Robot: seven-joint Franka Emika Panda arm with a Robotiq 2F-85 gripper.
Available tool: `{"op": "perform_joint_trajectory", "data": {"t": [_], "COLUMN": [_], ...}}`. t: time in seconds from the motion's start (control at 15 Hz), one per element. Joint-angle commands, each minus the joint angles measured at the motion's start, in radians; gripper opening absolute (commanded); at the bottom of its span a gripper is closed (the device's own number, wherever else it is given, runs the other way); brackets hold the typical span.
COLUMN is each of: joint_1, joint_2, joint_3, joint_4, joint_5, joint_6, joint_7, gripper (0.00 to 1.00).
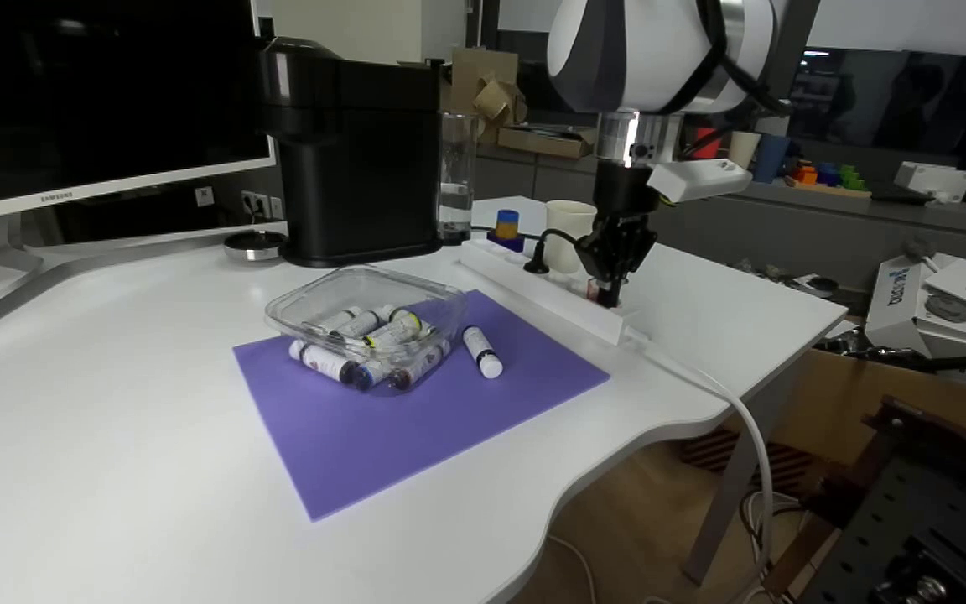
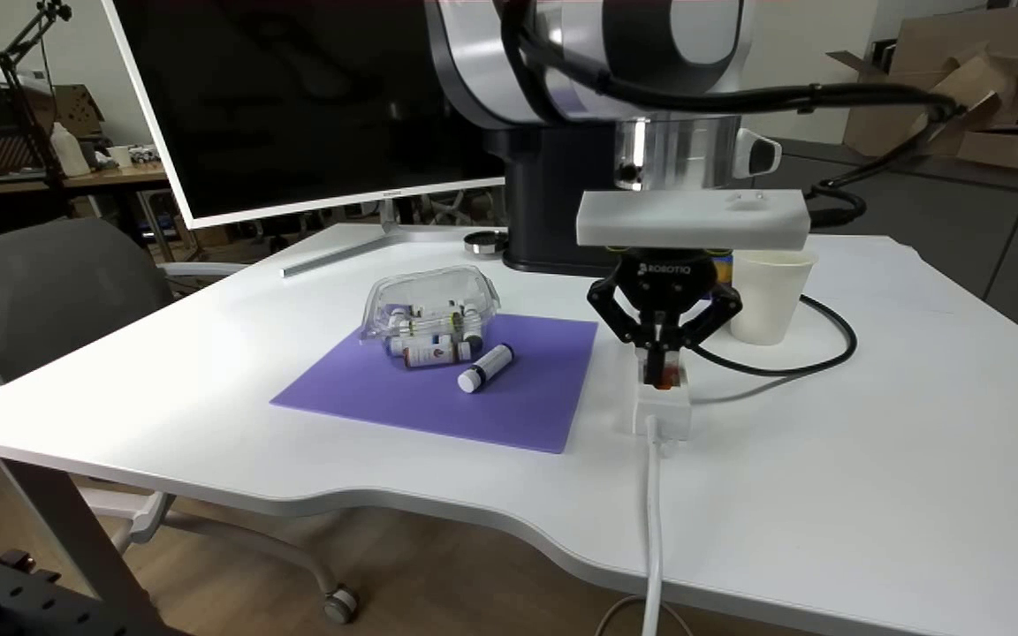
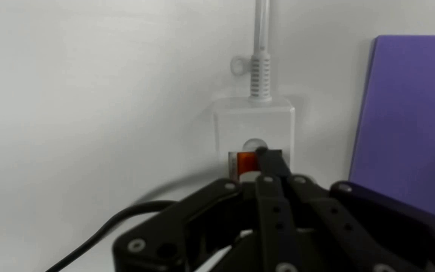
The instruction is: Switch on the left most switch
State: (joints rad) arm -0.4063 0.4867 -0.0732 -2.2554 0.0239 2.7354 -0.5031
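Note:
A long narrow white power strip (image 1: pixel 563 304) lies on the white desk; its cord end shows in an exterior view (image 2: pixel 664 417) and in the wrist view (image 3: pixel 236 124). A red-orange rocker switch (image 3: pixel 246 162) sits near that cord end and also shows in both exterior views (image 1: pixel 592 290) (image 2: pixel 668 377). The other switches are hidden, so I cannot tell whether it is the left most. My gripper (image 3: pixel 272 161) points down, shut and empty, its dark fingertips (image 2: pixel 654 367) together over one side of the switch. They cover part of it; whether they press it I cannot tell.
A black plug (image 1: pixel 537 262) stands in the strip beside a white cup (image 2: pixel 770 296). A purple mat (image 1: pixel 416 453) bears a clear tub (image 1: pixel 282 306) of small white tubes and one loose tube (image 1: pixel 481 351). A black coffee machine (image 1: pixel 357 159) and a monitor (image 1: pixel 97 92) stand behind.

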Motion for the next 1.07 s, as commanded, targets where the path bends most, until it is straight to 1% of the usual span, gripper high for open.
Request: {"op": "perform_joint_trajectory", "data": {"t": [0.0,0.33,0.6,0.8,1.0], "joint_1": [0.011,-0.008,-0.006,-0.009,-0.018], "joint_2": [-0.009,0.004,0.003,0.002,0.004], "joint_3": [-0.020,-0.004,-0.009,-0.011,-0.003], "joint_4": [0.019,0.038,0.046,0.051,0.052], "joint_5": [-0.040,-0.048,-0.065,-0.081,-0.080], "joint_6": [-0.048,-0.075,-0.098,-0.095,-0.068], "joint_7": [0.019,-0.036,-0.088,-0.136,-0.185], "gripper": [0.00,0.00,0.00,0.00,0.00]}}
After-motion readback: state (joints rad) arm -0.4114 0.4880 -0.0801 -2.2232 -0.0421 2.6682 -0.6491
